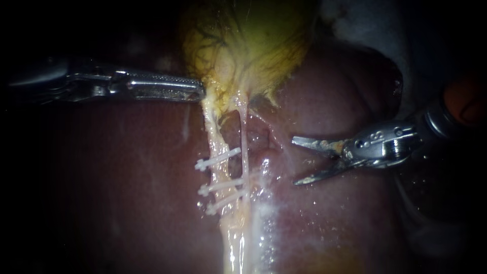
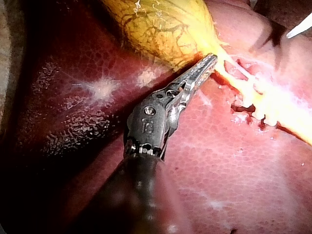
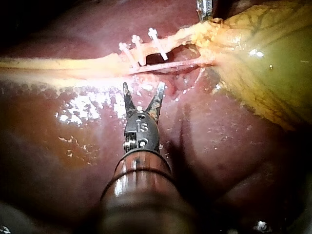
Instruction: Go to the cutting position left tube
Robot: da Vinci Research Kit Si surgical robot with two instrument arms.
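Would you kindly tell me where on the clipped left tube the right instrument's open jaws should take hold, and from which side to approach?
Take the bare stretch of the left tube between the upper clip and the two lower clips. Come from the right instrument side, jaws crosswise, since the tube runs straight; the thin right tube lies between, so reach over it.

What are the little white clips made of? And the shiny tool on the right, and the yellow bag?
The clips are probably plastic: plain white and dull, with no mirror shine. The right instrument looks like polished metal: silvery, with bright highlights. The gallbladder is soft wet tissue, not a made thing: yellow-green and glossy, with dark branching lines.
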